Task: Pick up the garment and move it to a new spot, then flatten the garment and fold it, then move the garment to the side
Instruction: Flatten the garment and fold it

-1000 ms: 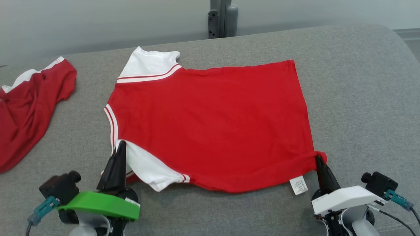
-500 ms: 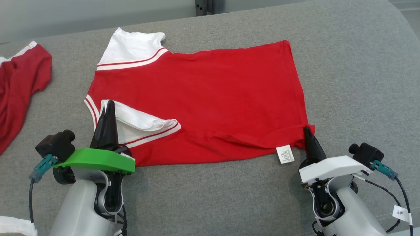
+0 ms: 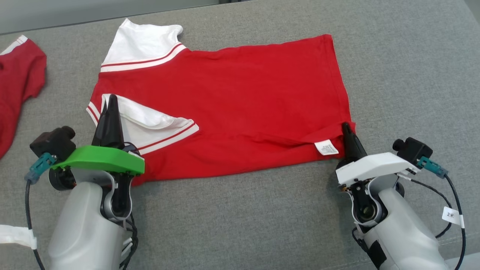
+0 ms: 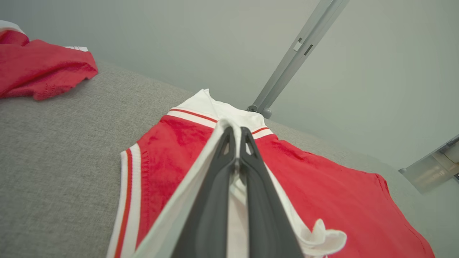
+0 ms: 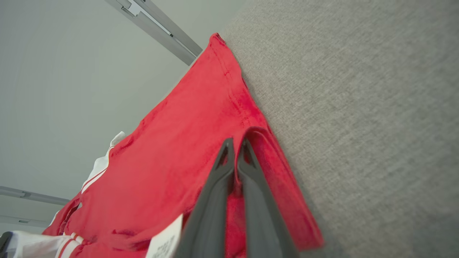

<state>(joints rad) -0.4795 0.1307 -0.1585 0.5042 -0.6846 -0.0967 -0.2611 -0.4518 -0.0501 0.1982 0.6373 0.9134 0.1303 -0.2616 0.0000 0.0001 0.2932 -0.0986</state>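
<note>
Shirt (image 3: 243,93) lay spread across the grey cushion (image 3: 412,75), red body mostly flat, collar end toward the robot's left and hem toward its right. Left gripper (image 3: 111,98) was pinched tight on the near white sleeve (image 3: 157,123), and that sleeve sat doubled over onto the red body, its striped cuff pointing toward the middle of the shirt. From the left wrist view, white cloth was sandwiched right between the two dark fingers. Over on the other side, right gripper (image 3: 344,126) had its jaws closed on the near hem corner (image 3: 350,129), with the fabric there bunched into a low ridge and the white label (image 3: 327,147) just beside the fingers. Far sleeve (image 3: 138,41) lay flat at the cushion's back. Second red garment (image 3: 18,78) sat crumpled at the far left, well apart from the shirt.
</note>
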